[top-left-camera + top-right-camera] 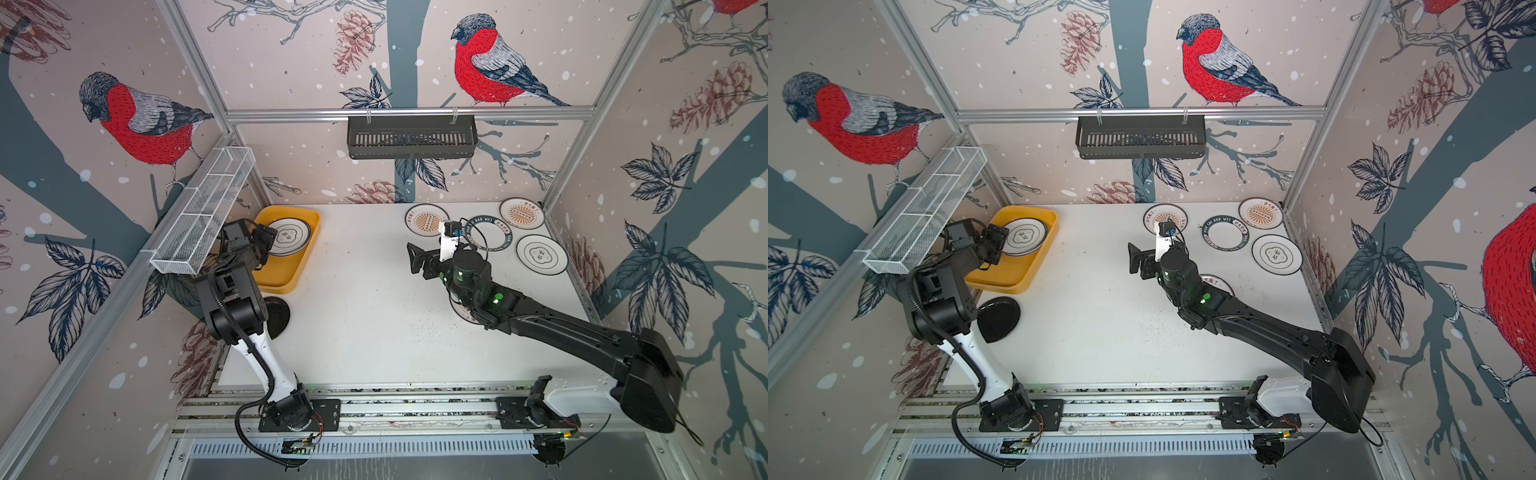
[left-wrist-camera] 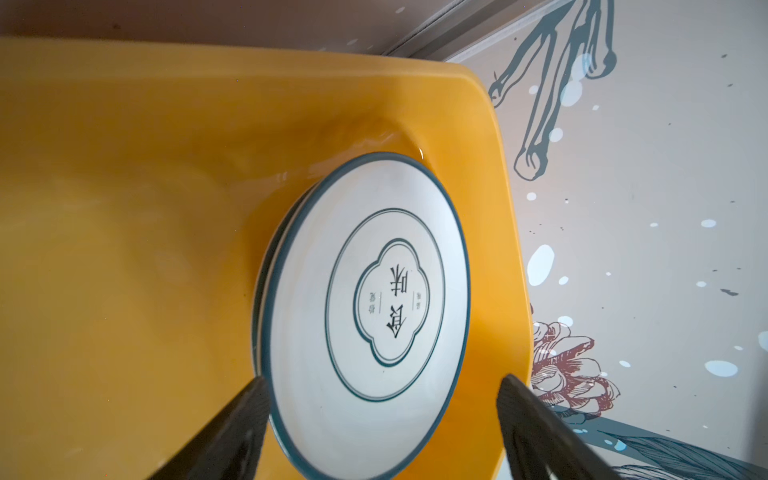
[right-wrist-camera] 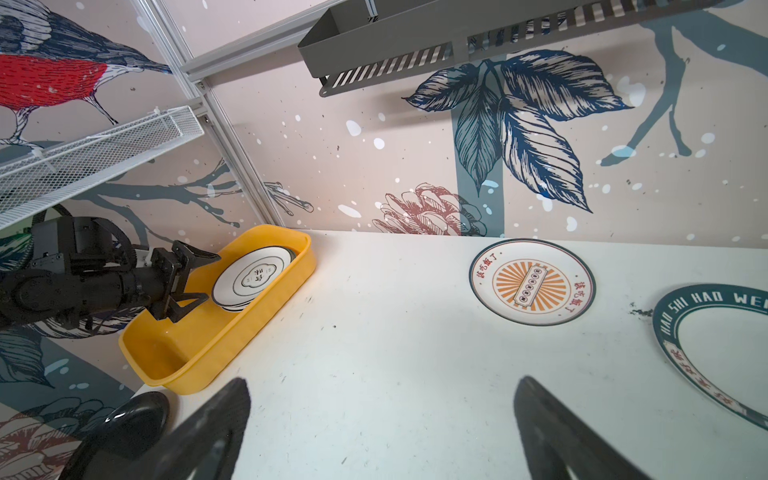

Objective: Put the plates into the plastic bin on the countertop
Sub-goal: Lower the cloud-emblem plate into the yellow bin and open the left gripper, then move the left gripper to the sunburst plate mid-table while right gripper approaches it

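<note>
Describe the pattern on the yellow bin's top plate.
Top plate: white, thin teal rim, inner ring, lobed central emblem; clearest in left wrist view.

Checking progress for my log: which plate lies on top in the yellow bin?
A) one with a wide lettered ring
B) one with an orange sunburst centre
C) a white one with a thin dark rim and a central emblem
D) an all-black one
C: in the left wrist view the plate in the plastic bin is white, thin-rimmed, with a lobed emblem.
</note>
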Tool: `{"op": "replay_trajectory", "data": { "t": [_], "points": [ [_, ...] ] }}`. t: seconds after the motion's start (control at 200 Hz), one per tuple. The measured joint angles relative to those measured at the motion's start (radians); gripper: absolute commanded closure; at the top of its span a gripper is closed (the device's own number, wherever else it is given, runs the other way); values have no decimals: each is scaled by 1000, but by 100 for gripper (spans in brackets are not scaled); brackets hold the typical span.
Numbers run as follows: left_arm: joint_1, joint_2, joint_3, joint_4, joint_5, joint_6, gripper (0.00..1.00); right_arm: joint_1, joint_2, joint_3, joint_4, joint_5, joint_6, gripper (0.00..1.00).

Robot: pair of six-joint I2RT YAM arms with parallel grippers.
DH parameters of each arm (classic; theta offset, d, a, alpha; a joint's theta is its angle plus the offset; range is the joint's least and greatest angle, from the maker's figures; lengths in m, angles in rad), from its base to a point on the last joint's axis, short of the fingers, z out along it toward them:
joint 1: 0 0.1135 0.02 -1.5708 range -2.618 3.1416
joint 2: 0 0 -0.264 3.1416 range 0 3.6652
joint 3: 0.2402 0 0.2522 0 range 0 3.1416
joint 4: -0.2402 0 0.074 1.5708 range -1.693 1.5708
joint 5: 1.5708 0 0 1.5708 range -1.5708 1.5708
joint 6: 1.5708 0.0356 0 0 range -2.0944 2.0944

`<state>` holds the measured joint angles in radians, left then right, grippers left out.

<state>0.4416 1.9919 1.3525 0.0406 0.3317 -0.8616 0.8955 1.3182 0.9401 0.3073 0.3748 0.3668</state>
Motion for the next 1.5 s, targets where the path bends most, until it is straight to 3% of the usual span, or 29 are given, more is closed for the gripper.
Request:
{"op": "replay_trajectory", "data": {
  "t": [0.44,0.846,1.216,1.501],
  "points": [
    [-39,-51,-27,-94,-43,63,10,10,-18,-18,-21,31,-34,0],
    [-206,-291,-219,-33,-46,132,9,-43,-30,-19,-43,43,-79,1],
    [-391,-391,-277,90,14,181,8,-266,-126,-83,-127,11,51,1],
    [-610,-340,-280,156,175,182,5,-512,-240,-162,-249,-43,204,1]
  ]
}}
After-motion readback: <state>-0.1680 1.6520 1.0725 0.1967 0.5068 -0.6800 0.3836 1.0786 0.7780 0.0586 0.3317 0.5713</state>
